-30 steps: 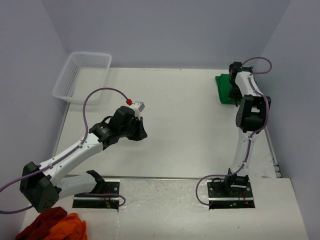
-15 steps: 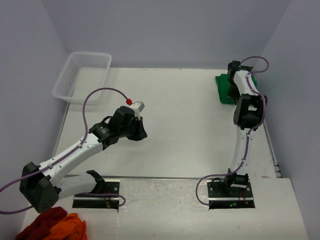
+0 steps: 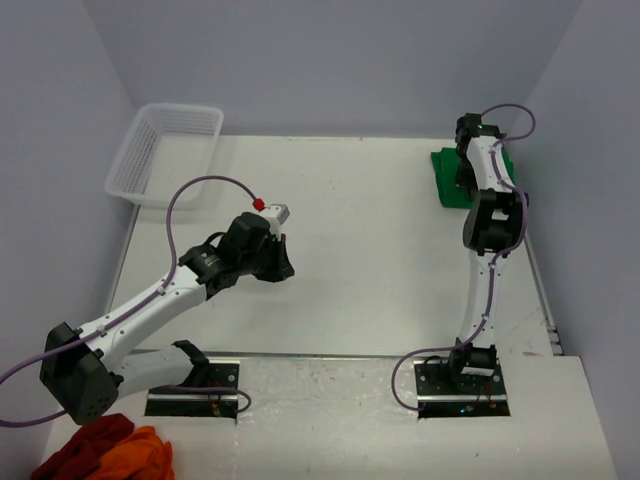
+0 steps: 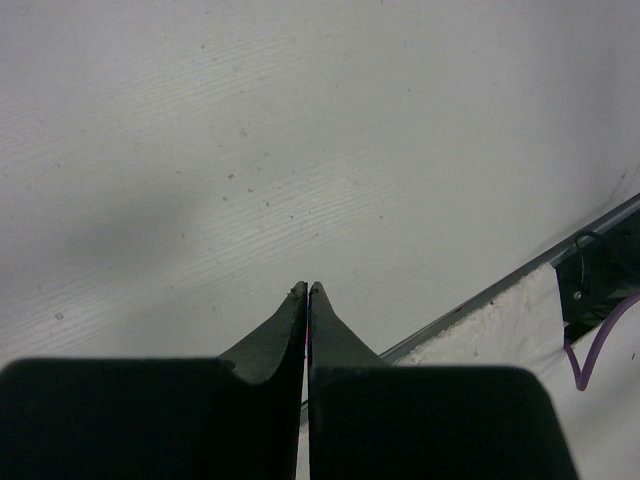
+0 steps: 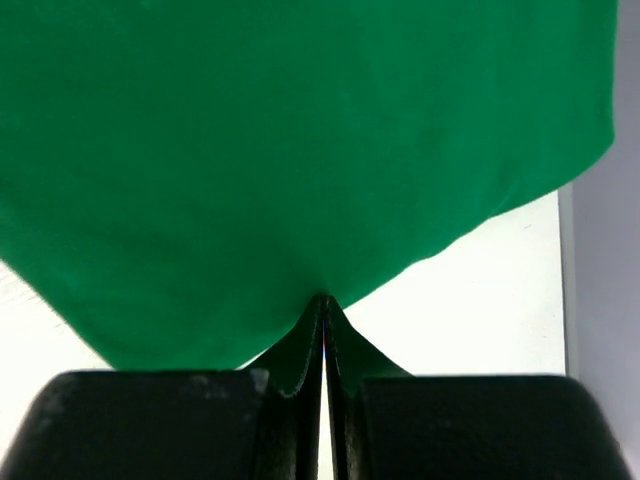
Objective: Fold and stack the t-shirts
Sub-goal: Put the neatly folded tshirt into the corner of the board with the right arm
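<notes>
The folded green t-shirt [image 3: 446, 180] is set at the tabletop's [image 3: 380, 250] far right corner, the right hand [image 5: 323, 298] pressed together at its edge (nothing apparently pinched), the left hand [image 4: 308, 288] closed and empty; placing seems finished, so withdrawal is called for

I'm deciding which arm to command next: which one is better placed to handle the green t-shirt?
Right. The right pincer is shut with its tips at the green t-shirt edge, at the far right of the table. The left pincer is shut over bare table, well away from the shirt.
</notes>
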